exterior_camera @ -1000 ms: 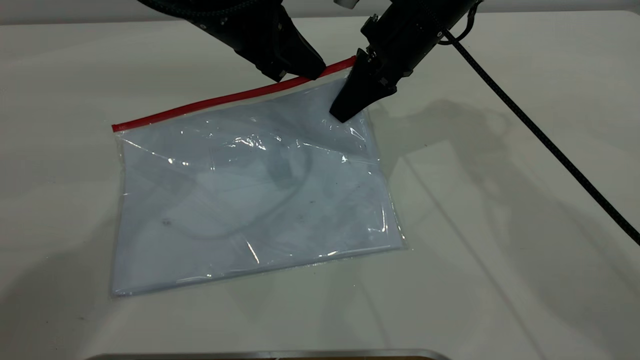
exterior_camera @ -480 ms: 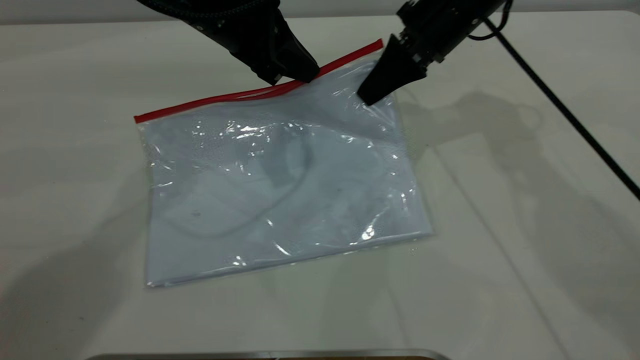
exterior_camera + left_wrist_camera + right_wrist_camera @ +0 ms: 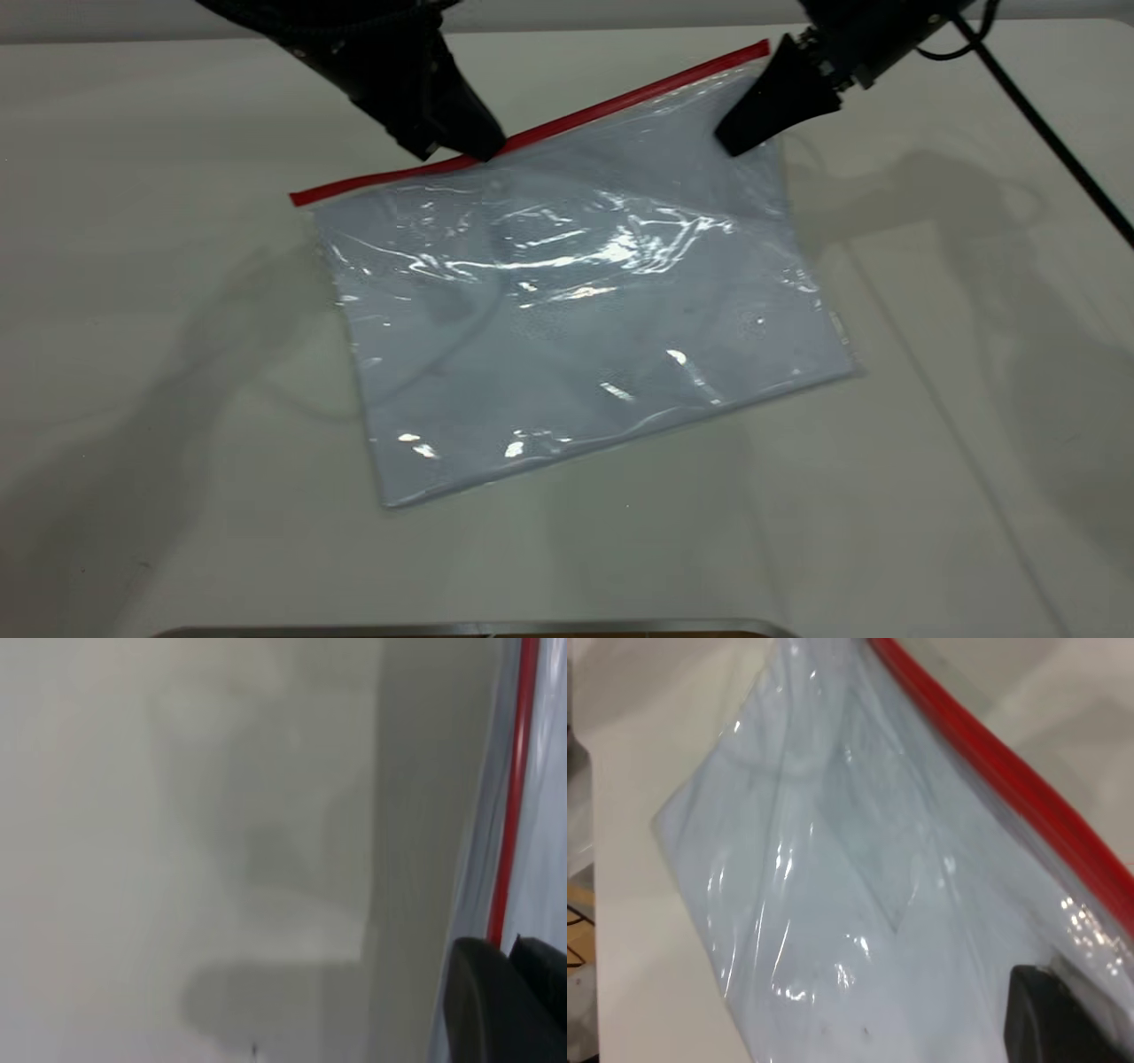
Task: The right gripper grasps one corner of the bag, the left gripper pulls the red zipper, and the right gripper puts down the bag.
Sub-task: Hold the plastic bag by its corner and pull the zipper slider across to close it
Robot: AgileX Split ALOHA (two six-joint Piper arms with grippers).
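On a pale table [image 3: 930,532] is one clear plastic bag [image 3: 585,310] with pale blue-white sheets inside, and two black robot grippers work at its far long edge. One red zipper [image 3: 567,120] runs along that edge as a thin bright strip, slanting from the exterior view's left toward the upper right, held above the table by both grippers while the near edge rests flat. The right gripper [image 3: 740,133], one of the two, has long tapered jaws closed on the corner of the bag [image 3: 757,62] where the red strip ends, holding it above the table; a thick braided cable [image 3: 1054,133] trails from it and runs off the right edge. The left gripper [image 3: 478,146] has bulky wedge-shaped jaws whose tips meet at the red strip partway along it; they look pressed together on the strip, but the slider tab itself cannot be made out in any view. Both arms are cut off at the top of the exterior view, so only their ends show. From the left wrist view only dark jaw tips [image 3: 505,1001] and a short run of red strip [image 3: 512,815] beside blurred table appear. From the right wrist view the red edge [image 3: 1010,788] crosses crinkled plastic, with one dark jaw tip [image 3: 1054,1014] at the corner. Glare streaks hide much of the bag's contents, and no label pocket can be picked out.
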